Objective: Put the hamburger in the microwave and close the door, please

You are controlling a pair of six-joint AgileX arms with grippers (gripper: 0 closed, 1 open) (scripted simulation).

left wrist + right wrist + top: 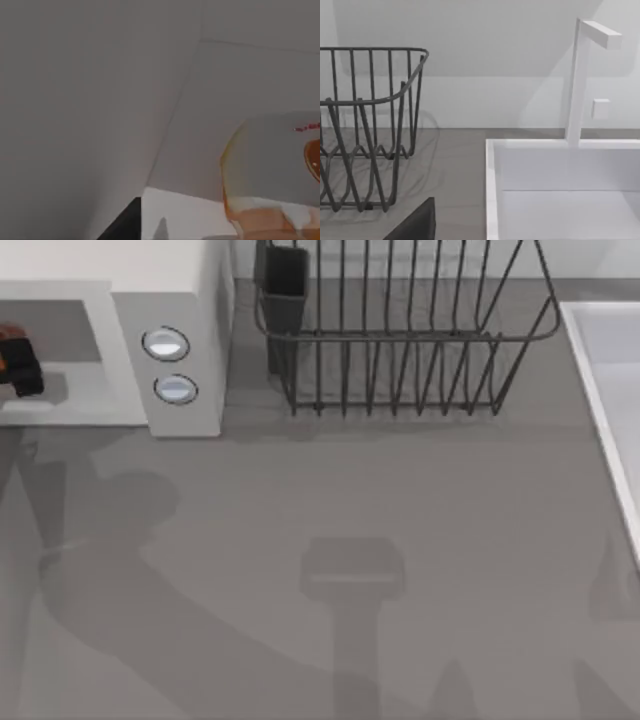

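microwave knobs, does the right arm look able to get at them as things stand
Probably yes. The two knobs sit on the microwave front panel, facing bare table with nothing before them. The dish rack stands beside the microwave, not across that approach. Whether the arm stretches that far is uncertain.

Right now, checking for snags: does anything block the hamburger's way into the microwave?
Nothing visible does. The orange-tan, white-wrapped hamburger is within the off-white boxy microwave's grey interior, close to my left tool. The right arm idles by the white sink.

Left end effector [20, 365] at far left, reaching forward, low and level. Right arm parked.
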